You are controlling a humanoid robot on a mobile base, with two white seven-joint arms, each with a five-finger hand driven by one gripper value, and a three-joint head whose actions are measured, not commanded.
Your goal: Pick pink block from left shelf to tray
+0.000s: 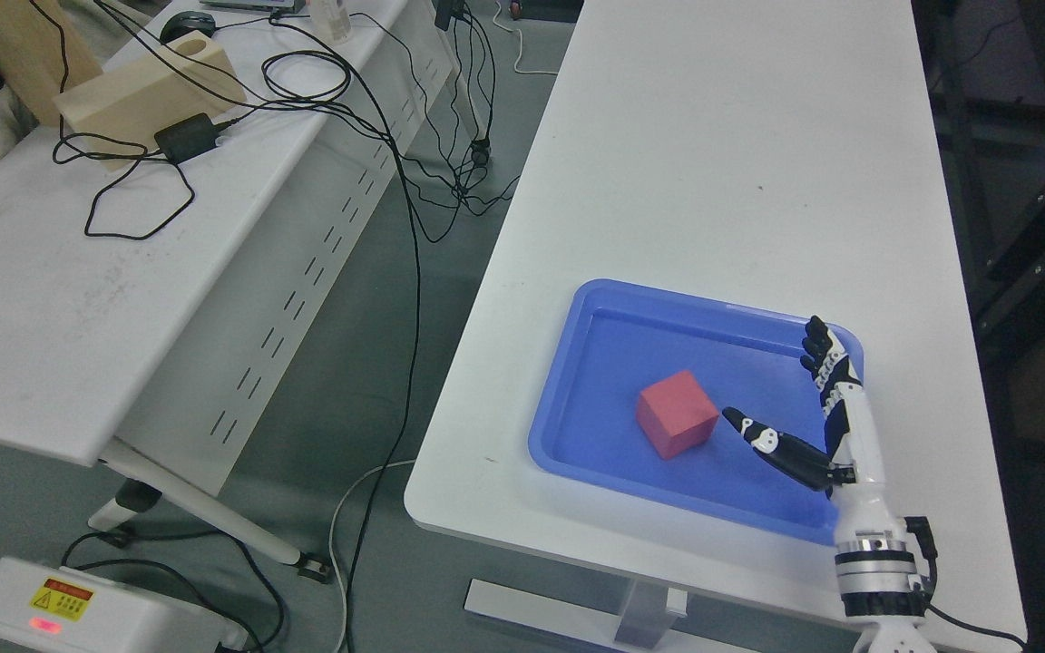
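Observation:
A pink-red block [676,414] lies inside the blue tray [577,363] on the white table, near the tray's middle. My right hand [781,390] hovers over the tray's right side, just right of the block. Its fingers [826,358] are straight and its thumb [772,444] points toward the block without touching it. The hand is open and holds nothing. My left arm is out of view.
The white table [722,163] stretches far behind the tray. A second white table [51,299] stands at the left with a wooden block [146,91], a black power adapter [185,138] and several cables. A white box with a warning label [69,612] sits on the floor at lower left.

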